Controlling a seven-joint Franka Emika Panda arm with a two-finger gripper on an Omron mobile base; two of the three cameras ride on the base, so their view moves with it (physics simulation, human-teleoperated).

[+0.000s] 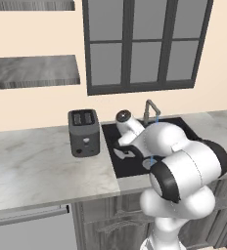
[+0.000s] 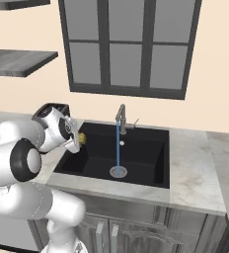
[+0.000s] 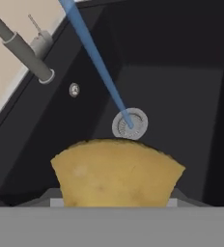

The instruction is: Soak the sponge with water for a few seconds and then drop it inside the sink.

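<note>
- sponge (image 3: pixel 118 173): yellow-orange, matte, faintly mottled; hand view shows a wide fan-shaped lump with a curved top edge. Long axis runs across that view, side to side.
- In the right base view, sponge (image 2: pixel 80 138) is a small yellow bit at the gripper (image 2: pixel 77 141), at the sink's left wall, up at rim height, not on the floor of the basin.
- gripper clamped on the sponge; fingertips hidden behind it in the hand view.
- water (image 2: pixel 118 148): thin straight light-blue stream from spout to drain, well right of the sponge, not touching it. In the hand view it crosses diagonally and lands on the drain (image 3: pixel 129 124), just beyond the sponge's top edge.
- sink (image 2: pixel 151 158): rectangular matte black basin, round silver drain, small silver overflow disc on the back wall.
- faucet (image 2: pixel 120 117): grey metal gooseneck at the back rim.
- Arm: white, glossy, dark joints; elbow folded high, wrist bent down over the sink's left edge, hand looking into the basin.
- Counter (image 1: pixel 32 166): pale marbled stone. Toaster (image 1: pixel 83 132), dark grey boxy, left of the sink.
</note>
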